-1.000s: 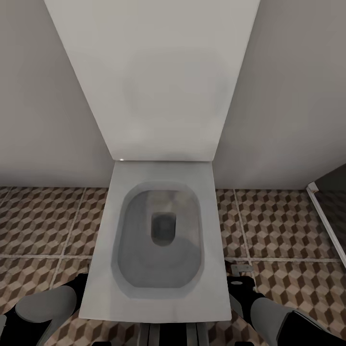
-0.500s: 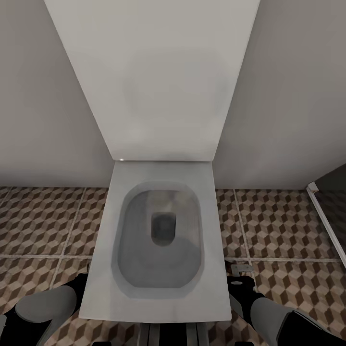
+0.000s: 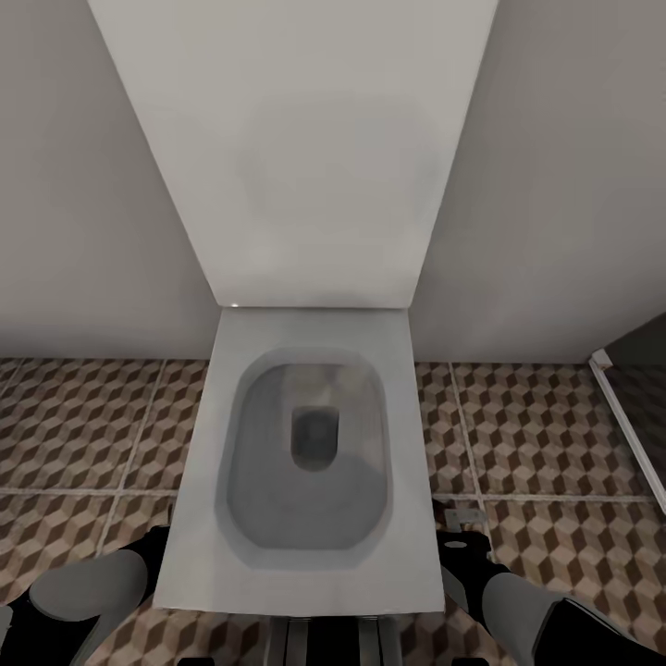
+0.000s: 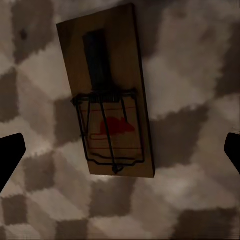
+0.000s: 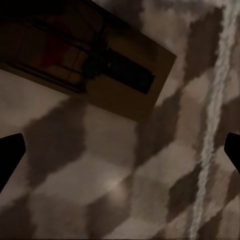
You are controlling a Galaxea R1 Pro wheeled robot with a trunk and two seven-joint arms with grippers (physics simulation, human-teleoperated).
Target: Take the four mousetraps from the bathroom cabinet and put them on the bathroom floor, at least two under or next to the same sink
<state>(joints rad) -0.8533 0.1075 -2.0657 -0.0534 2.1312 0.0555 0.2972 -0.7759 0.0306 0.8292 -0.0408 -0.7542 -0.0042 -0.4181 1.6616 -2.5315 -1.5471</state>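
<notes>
Cube-patterned floor [image 3: 83, 435] surrounds a white toilet [image 3: 310, 444] set against the wall. One trap [image 4: 107, 95] lies flat on the tiles, centred between the left gripper's [image 4: 120, 150] wide-spread fingertips, untouched. Another trap [image 5: 85, 55] lies on the tiles beyond the right gripper [image 5: 120, 150], whose fingertips are likewise spread, beside a grout line [image 5: 212, 115].

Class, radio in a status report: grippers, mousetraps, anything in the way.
Both grippers open, empty. One mousetrap flat on floor below left gripper, another below right. Toilet dead ahead between arms.
</notes>
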